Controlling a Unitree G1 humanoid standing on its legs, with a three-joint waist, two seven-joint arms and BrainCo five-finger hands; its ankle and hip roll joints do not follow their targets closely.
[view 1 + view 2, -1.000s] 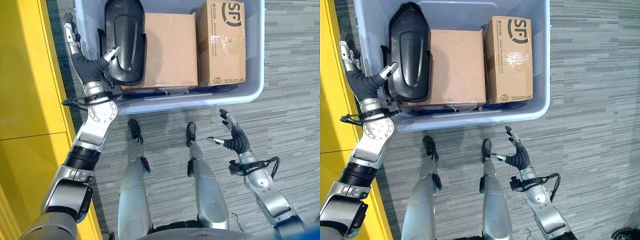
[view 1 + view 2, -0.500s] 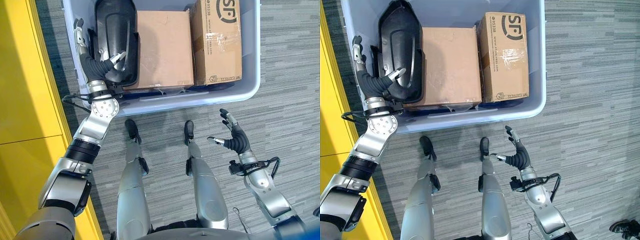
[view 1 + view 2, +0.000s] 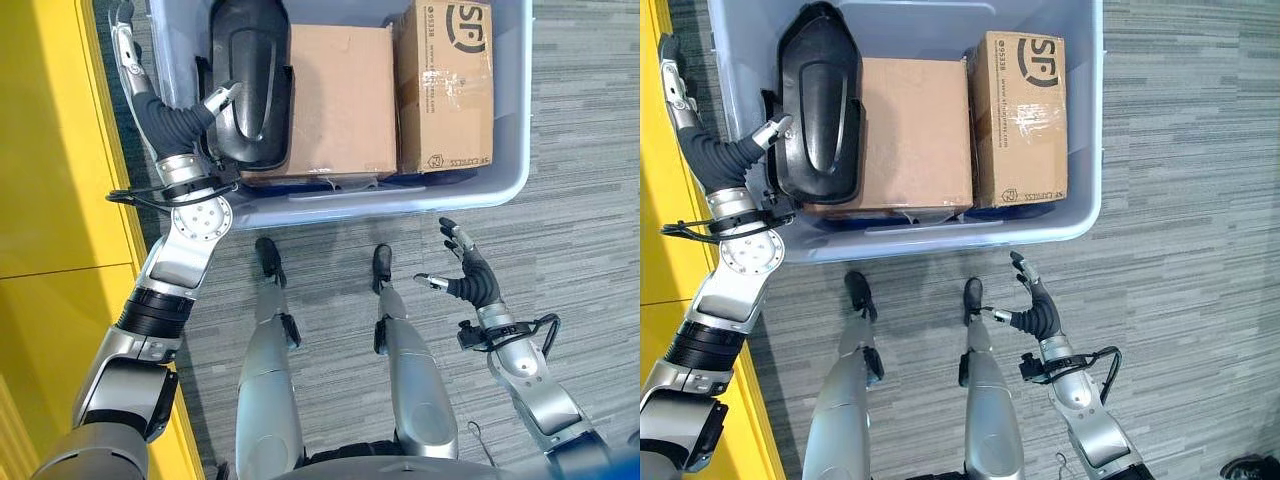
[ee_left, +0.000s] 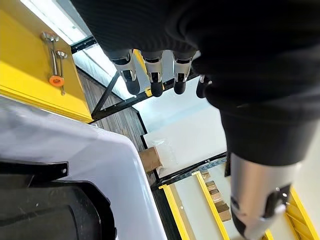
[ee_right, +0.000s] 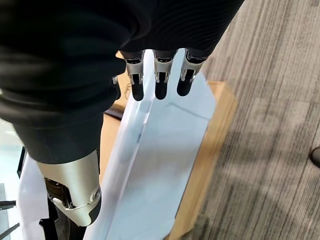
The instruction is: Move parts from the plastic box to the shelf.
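Where plastic box (image 3: 500,185) sits, black part (image 3: 250,80) flanks two cardboard boxes (image 3: 340,100)

Left arm reaches up the left side of the frame, elbow low, wrist bent. Left robot hand (image 3: 150,100) in the upper left, fingers straight and spread from the thumb, holding nothing. Right arm comes in from the lower right, forearm raised. Right robot hand (image 3: 468,272) at right of centre, fingers relaxed, thumb apart, empty.
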